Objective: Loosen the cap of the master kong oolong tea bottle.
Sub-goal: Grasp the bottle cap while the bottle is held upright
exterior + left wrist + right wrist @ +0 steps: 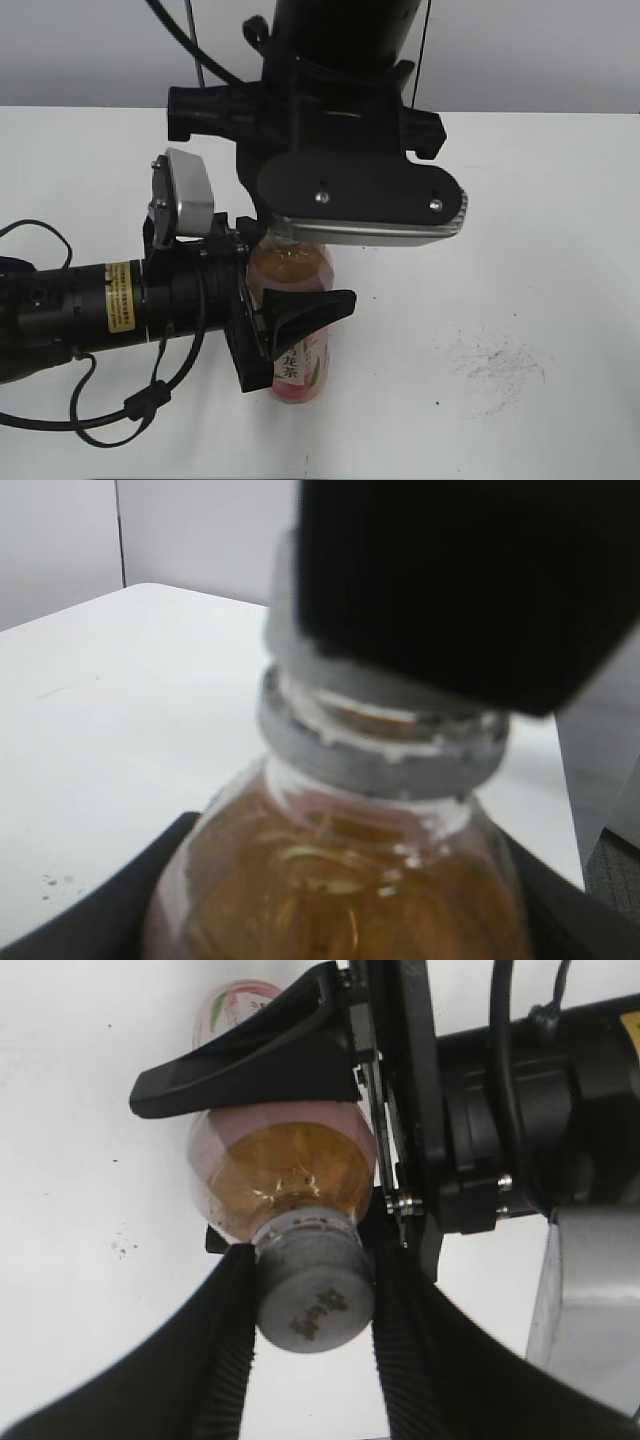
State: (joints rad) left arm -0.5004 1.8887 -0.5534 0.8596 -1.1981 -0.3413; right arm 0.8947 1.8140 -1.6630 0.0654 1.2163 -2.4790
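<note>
The right gripper [315, 1310] comes down from above, its two ribbed black fingers [225, 1360] closed partway and pressed against opposite sides of the cap [315, 1305]. The left gripper [290, 325] reaches in from the left side of the table, its black fingers [315, 310] spread fairly wide and clamped around the body of the master kong oolong tea bottle [300, 350], just below the shoulder on the upper part of the label.

The bottle stands upright near the middle of the table [540, 200]. It is slim clear plastic, filled nearly to the neck with amber tea. A pink label wraps the lower part, with a white strip of black Chinese characters. The cap is light grey with a ribbed rim and a small dark mark on its top face. In the left wrist view a grey ring sits on the neck, with a thin gap between it and the cap above.

In the exterior view the right arm's black wrist housing hangs over the bottle and hides the cap. A silver camera block [185, 195] sits atop the left arm's wrist, and black cables [110, 410] loop on the table beside that arm.

The table is plain white, with a patch of faint dark scuff marks [500, 360] to the right of the bottle. A pale grey wall [80, 50] stands behind.
</note>
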